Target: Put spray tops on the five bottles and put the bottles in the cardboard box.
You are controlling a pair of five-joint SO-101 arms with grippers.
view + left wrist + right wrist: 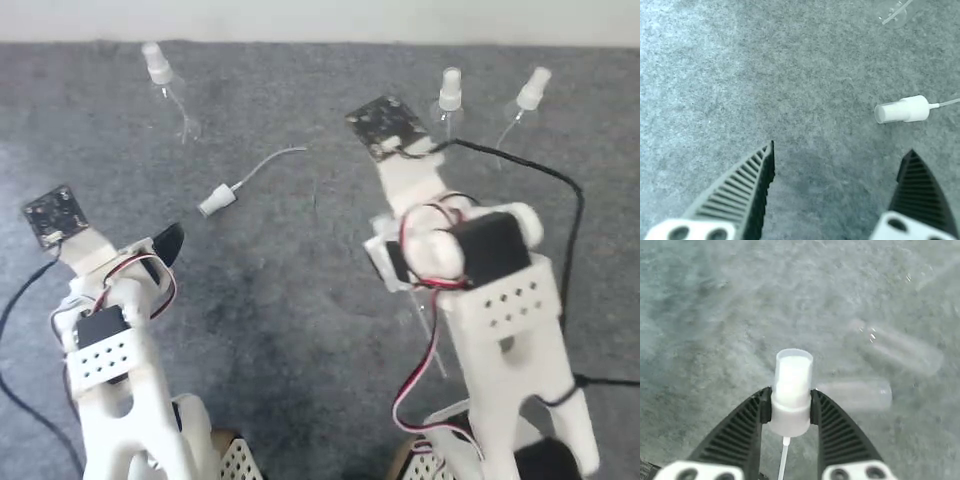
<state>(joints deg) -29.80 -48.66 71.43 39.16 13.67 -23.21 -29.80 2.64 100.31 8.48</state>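
High view: three capped bottles (158, 65) stand on the bench (300, 330); none looks boxed yet, and two judged left to cap. Right wrist view adds the right pincer (791, 392) clamped on a held spray top (792, 372) above two bare bottles (855, 395) lying flat. Left wrist view: left pincer (841, 146) spread apart near a loose spray top (902, 109).
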